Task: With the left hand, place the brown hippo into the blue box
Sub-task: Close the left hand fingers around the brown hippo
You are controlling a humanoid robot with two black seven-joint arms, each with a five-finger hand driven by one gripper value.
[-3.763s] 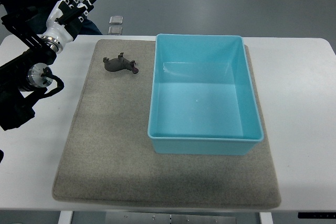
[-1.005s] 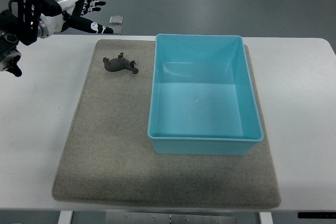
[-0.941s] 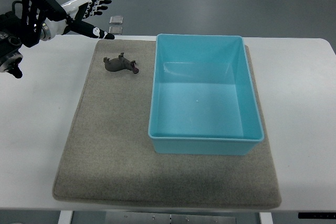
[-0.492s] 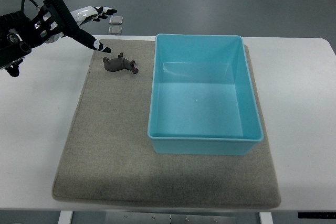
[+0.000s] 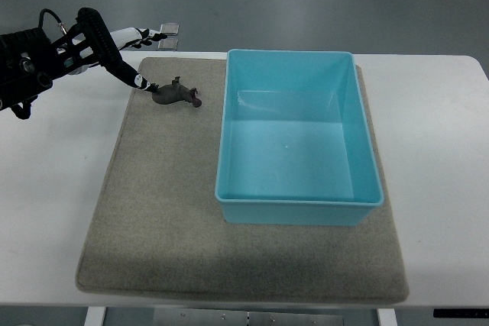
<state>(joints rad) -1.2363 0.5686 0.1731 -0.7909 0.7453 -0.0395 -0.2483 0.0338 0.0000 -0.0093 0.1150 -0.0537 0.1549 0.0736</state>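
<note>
1. Left of the blue box (image 5: 298, 137), near its far left corner, the brown hippo (image 5: 175, 95) lies on the grey mat (image 5: 164, 211) that covers the middle of the tabletop (image 5: 432, 143); it is just beside the box wall but clear of it.
2. Its long axis runs roughly across the picture, one end toward the box and the other toward the left robot hand (image 5: 122, 55).
3. That hand reaches in from left of the box with fingers spread and holding nothing; one dark fingertip is at or touching the hippo's left end.
4. So the hippo lies immediately to the right of the hand, toward the box.
5. No right hand shows, so the left is the only one within reach.
6. Judged from this, the grasp is not yet made, and the box is empty.
</note>
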